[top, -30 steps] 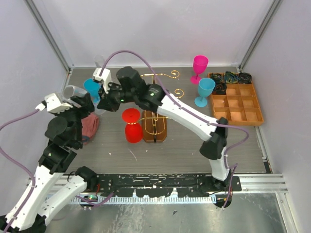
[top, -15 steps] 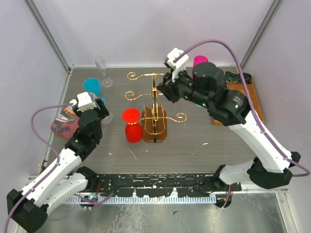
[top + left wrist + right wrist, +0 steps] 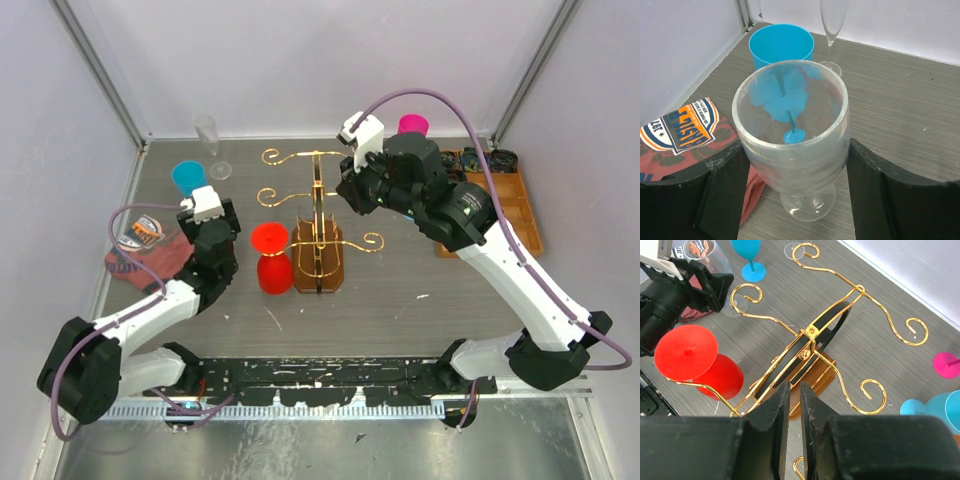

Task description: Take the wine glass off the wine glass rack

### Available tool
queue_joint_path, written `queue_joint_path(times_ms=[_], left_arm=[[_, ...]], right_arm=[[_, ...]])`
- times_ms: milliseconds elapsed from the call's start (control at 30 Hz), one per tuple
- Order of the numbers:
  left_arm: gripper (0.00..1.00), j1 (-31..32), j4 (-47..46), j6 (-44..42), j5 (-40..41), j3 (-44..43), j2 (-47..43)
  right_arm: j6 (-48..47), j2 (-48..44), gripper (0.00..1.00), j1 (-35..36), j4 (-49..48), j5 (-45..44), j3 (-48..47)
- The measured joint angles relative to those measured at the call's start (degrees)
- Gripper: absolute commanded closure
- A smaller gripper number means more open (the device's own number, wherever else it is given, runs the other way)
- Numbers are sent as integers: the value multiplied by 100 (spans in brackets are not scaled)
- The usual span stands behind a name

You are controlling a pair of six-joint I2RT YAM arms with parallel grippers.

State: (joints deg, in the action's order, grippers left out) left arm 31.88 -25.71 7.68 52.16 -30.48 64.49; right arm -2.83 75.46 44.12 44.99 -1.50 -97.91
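Hanging upside down from a lower arm of the gold wine glass rack (image 3: 318,225), the red wine glass (image 3: 272,258) is not yet off. The right gripper (image 3: 794,412) hovers above the rack, fingers nearly closed on nothing. The left gripper (image 3: 797,187) has its fingers gripping an upright clear glass (image 3: 792,135), lowering it to the tabletop (image 3: 400,300).

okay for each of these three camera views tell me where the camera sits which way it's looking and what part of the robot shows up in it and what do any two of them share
Top external: above and behind the bases, looking down on the table; both arms show.
Left wrist: on the left arm, looking along its jaws at the clear glass held between them.
Right wrist: on the right arm, looking down past its nearly closed jaws at the wine glass rack.
Shared: top and right wrist both show the rack and the red glass.
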Motion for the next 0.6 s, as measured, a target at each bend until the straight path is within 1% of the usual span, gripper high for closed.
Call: queue_joint_path(times_ms=[100,233,433,600], left_arm=[[40,-22,-555,-111,122,79,299],[40,-68,-1027,-151,197,184,643],[39,-136,-1421,-127,275,190,1128],[35,-175,-1558,-83,291,188,1499]], right_arm=[[0,0,80,-11,-4,7,0],[-2,-44,80,-39,-4,7,0],[-4,-210,80,-96,-11,4,0],[-2,-258,80,-111,-22,4,2]])
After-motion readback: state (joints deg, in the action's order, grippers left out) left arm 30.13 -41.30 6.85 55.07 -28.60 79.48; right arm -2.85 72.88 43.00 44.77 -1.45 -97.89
